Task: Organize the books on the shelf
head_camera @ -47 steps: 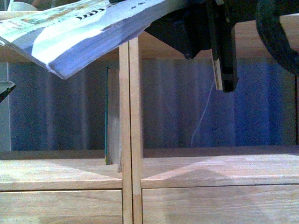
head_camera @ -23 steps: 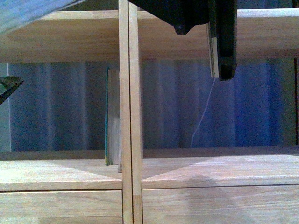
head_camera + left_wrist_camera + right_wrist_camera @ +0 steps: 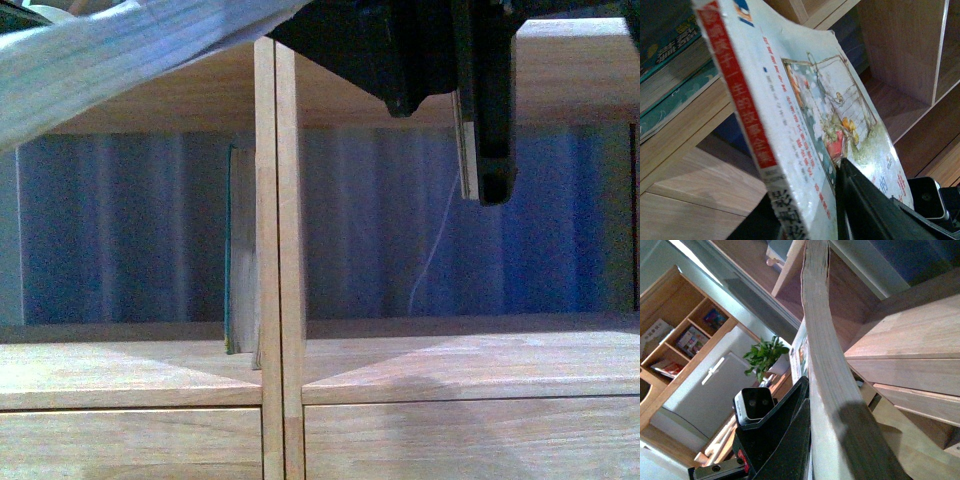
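Slim teal book [image 3: 233,250] stands upright, seemingly touching the shelf divider [image 3: 277,200]; white paperback [image 3: 100,70] tilts above.

The shelf [image 3: 420,370] is pale wood, smooth and matt, grain showing. The paperback [image 3: 805,100] has a glossy printed cover. The left gripper [image 3: 810,200] clamped on it is black plastic, matt, faintly grainy. The paperback's side in the right gripper [image 3: 810,390] shows dull paper page edges.

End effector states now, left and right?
Left end effector: closed on the white paperback book with red spine.
Right end effector: closed on the page-edge side of the same white paperback book.
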Available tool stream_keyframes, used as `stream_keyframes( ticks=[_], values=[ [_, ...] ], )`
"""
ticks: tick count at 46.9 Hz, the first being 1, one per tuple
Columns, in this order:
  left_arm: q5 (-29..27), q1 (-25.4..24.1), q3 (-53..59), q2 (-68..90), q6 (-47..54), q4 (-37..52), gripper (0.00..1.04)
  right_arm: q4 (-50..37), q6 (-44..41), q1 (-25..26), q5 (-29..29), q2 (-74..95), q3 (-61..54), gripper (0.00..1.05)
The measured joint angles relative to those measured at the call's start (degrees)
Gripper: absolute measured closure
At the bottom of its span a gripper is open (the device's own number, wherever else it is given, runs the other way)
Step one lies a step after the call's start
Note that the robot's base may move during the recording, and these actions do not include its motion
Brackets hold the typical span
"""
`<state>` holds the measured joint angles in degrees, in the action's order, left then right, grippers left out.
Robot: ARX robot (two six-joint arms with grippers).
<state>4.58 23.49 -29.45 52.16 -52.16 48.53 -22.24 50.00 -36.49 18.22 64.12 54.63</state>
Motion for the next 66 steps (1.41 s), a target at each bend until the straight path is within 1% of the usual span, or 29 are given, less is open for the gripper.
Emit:
stream_keyframes(
  ticks=[4, 6, 15, 22, 26, 30, 33, 36, 38, 43, 45, 50, 52, 58, 63, 64, 66],
  values=[
    [-0.2, 0.2, -0.4, -0.2, -1.3, -0.2, 0.94, 0.2, 0.1, 0.2, -0.2, 0.0, -0.2, 0.92],
    [-0.2, 0.3, -0.5, -0.5, -2.0, -0.3, 0.97, 0.2, 0.1, 0.4, -0.3, 0.0, -0.4, 0.92],
    [-0.4, 0.4, -0.7, -0.9, -2.4, -1.3, 0.98, 0.5, 0.0, 0.5, -0.5, 0.0, -0.4, 0.92],
    [-1.1, 0.5, -0.8, -1.2, -1.8, -2.6, 0.98, 1.0, -0.3, 0.9, -0.7, 0.0, -0.4, 0.71],
    [-1.0, -0.4, -0.8, -1.8, 0.0, -4.9, 0.98, 0.8, -0.6, 2.3, -0.7, 0.0, -0.4, 0.53],
    [-1.2, -1.7, -0.9, -2.9, 4.5, -8.8, 0.98, -0.1, -2.2, 5.7, -2.3, 0.0, -0.4, 0.34],
    [-1.2, -2.8, -1.3, -4.0, 8.5, -11.7, 0.98, -0.3, -3.8, 7.8, -3.4, 0.0, -0.4, 0.26],
    [-1.8, -5.3, -1.6, -5.1, 13.5, -14.8, 0.98, -0.3, -6.4, 11.5, -5.3, -0.1, -0.4, 0.13],
    [-2.1, -7.6, -2.0, -5.8, 16.3, -16.5, 0.98, -0.3, -7.9, 13.9, -6.4, -0.1, -0.4, 0.06],
    [-3.3, -11.9, -3.7, -7.7, 24.8, -18.7, 0.98, 0.0, -12.0, 18.2, -9.4, -0.1, -1.2, 0.07],
    [-4.9, -13.4, -4.2, -8.0, 28.8, -18.7, 0.98, 0.8, -14.2, 19.6, -11.2, -0.1, -1.6, 0.07],
    [-6.2, -15.9, -4.6, -8.0, 37.7, -17.7, 0.98, 5.5, -19.3, 22.6, -15.6, -0.1, -2.6, 0.07],
    [-5.9, -16.9, -4.6, -7.9, 41.4, -17.2, 0.98, 6.0, -20.4, 23.1, -16.0, -0.1, -3.0, 0.07],
    [-4.2, -19.9, -4.6, -6.9, 48.2, -14.7, 0.98, 6.4, -22.3, 23.8, -16.7, -0.1, -3.7, 0.07],
    [-2.5, -22.8, -4.6, -5.2, 51.9, -11.9, 0.98, 6.5, -23.1, 23.8, -16.7, -0.1, -3.7, 0.07],
    [-2.1, -23.6, -4.6, -4.7, 52.5, -11.1, 0.98, 6.6, -23.3, 23.7, -17.3, -0.1, -3.7, 0.07],
    [-1.7, -24.6, -4.7, -3.8, 53.6, -10.0, 0.98, 8.0, -27.2, 23.2, -22.4, -0.7, -4.0, 0.13]
  ],
)
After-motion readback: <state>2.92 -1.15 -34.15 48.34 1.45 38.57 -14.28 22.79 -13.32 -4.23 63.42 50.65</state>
